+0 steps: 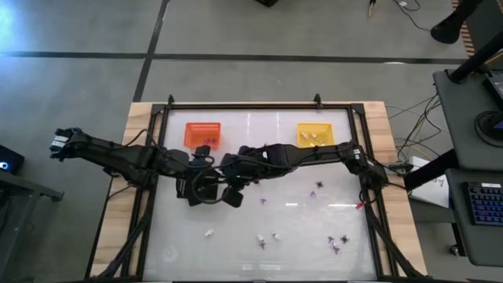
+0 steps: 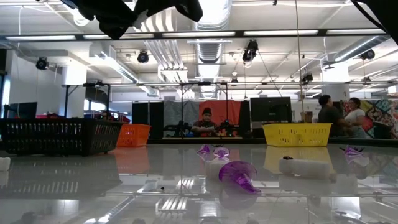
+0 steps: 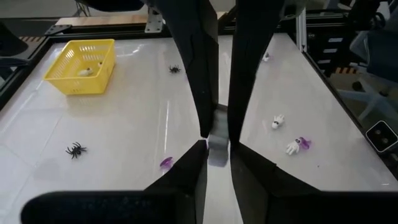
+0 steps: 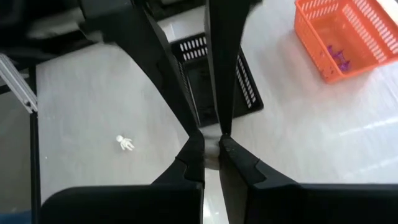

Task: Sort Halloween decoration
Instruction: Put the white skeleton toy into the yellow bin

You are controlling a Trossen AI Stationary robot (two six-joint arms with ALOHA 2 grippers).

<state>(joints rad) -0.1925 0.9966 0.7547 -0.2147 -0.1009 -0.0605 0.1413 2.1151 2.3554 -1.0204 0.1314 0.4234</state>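
Handover at mid-table, above the black tray (image 4: 245,87). The right gripper (image 4: 211,140) is closed on a small whitish trinket (image 4: 212,154), its fingertips pinched together around the piece. The left gripper (image 3: 219,147) meets it tip to tip from the opposite side, its fingers narrowly parted on either side of the same piece (whether they touch it cannot be told).

Judged from the layout, the step in hand is passing the trinket from the left arm to the right. To do it well, the left fingers should part fully before either arm moves, so that the piece is not dragged out of the right-hand pinch. The left arm should then back away along its own axis, without a sideways sweep.

The yellow basket (image 1: 314,134) holds pale pieces and the orange basket (image 1: 202,135) holds purple ones, so the yellow one is the likely destination. The carry should be level and unhurried, since the grip is a fingertip one on a very small object. Other loose trinkets (image 1: 338,242) lie on the near half of the table.
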